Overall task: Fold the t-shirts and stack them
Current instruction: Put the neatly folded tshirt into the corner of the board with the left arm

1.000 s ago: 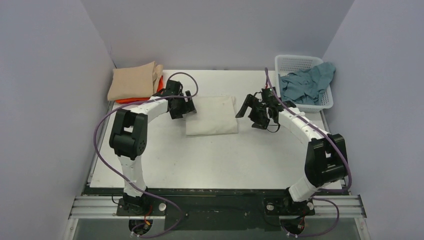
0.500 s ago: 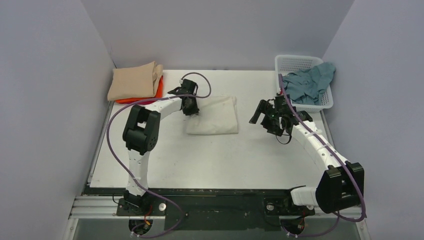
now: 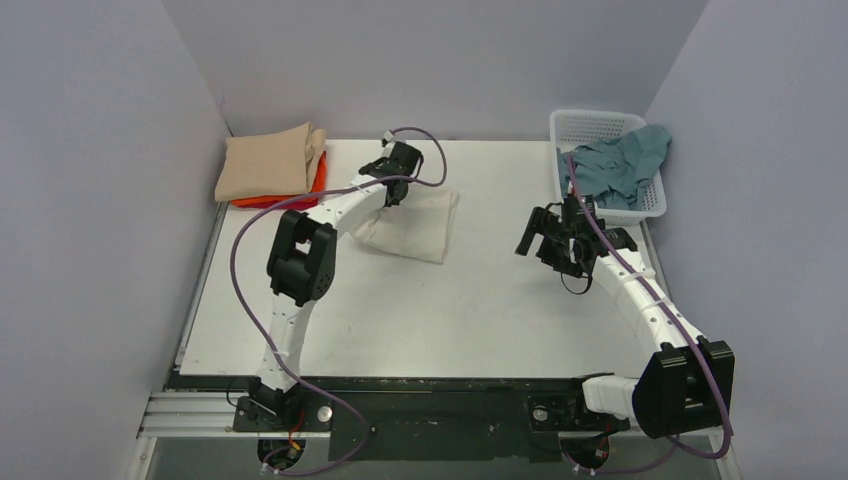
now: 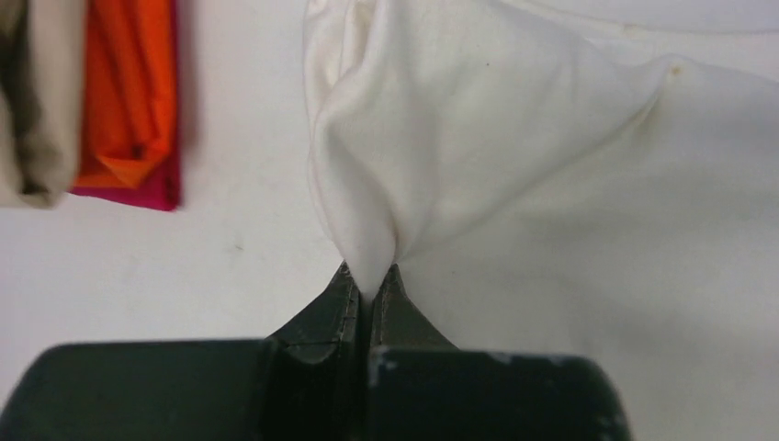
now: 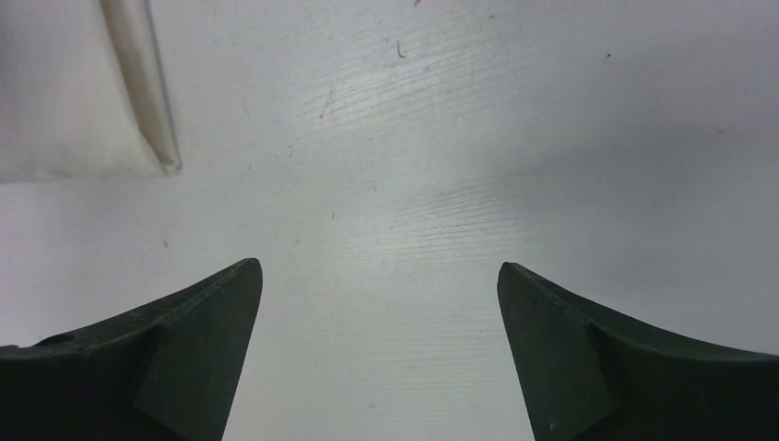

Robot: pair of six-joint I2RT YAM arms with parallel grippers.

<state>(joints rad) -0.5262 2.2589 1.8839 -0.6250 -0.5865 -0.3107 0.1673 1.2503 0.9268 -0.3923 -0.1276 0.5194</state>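
A folded cream-white t-shirt (image 3: 418, 228) lies skewed mid-table. My left gripper (image 3: 396, 190) is shut on its far left edge, and in the left wrist view the cloth (image 4: 514, 138) bunches up into the closed jaws of that gripper (image 4: 369, 276). A stack of folded t-shirts sits at the far left: tan (image 3: 268, 162) on top, orange (image 3: 318, 172) and red (image 3: 262, 201) beneath. A teal-blue t-shirt (image 3: 615, 165) lies crumpled in the basket. My right gripper (image 3: 548, 235) hovers open over bare table, right of the cream shirt, whose corner (image 5: 64, 92) shows upper left in the right wrist view.
A white lattice basket (image 3: 590, 116) stands at the far right corner, the teal shirt hanging over its rim. Lavender walls close in the table on the left, back and right. The stack's tan (image 4: 37, 101), orange (image 4: 129, 83) and red (image 4: 152, 191) edges show left of the held cloth.
My left gripper has shut on the cream shirt's far left edge and moved toward the back, pulling the shirt askew. The right arm has drawn off to the right, still open.
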